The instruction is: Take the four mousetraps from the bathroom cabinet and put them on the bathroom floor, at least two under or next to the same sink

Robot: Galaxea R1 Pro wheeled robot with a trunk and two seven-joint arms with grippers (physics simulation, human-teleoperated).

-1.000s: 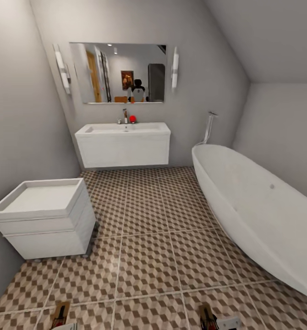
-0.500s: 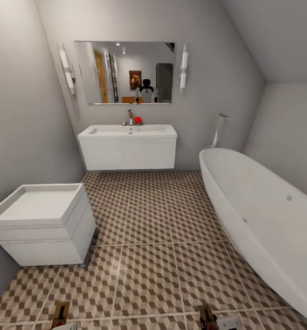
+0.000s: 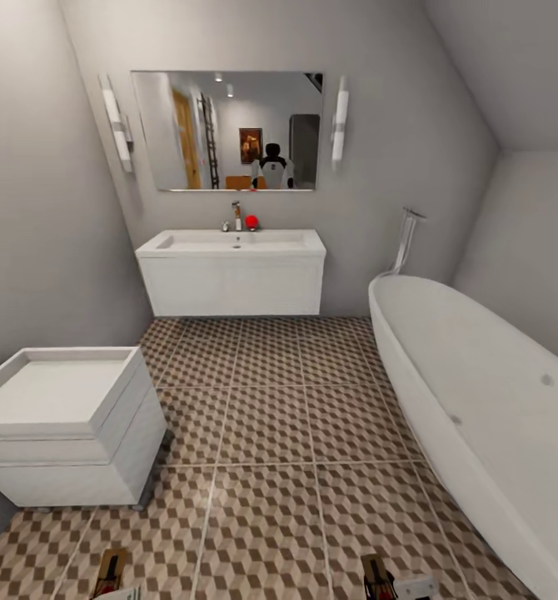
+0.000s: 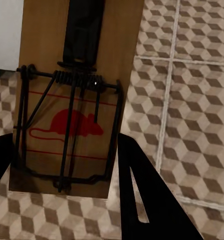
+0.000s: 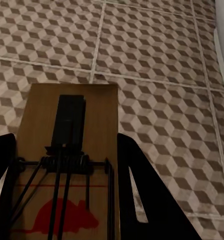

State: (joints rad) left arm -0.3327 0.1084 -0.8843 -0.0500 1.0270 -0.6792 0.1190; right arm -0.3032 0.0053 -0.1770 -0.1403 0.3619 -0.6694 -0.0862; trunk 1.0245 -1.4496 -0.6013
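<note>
Mousetrap point(image 4: 66, 115) betw. left end effector point(image 4: 66, 165) fingers (right likewise)

Quick count from my end: I'm seeing two mousetraps right now, one point(image 4: 71, 105) sitting between the left fingers point(image 4: 142, 200), one point(image 5: 66, 165) between the right fingers point(image 5: 142, 195). I'm looking at one sink point(image 3: 231, 271), one bathtub point(image 3: 479, 408), one mirror point(image 3: 227, 131), two wall lights point(image 3: 116, 125) point(image 3: 339, 125), and one white box unit point(image 3: 62, 425).
</note>
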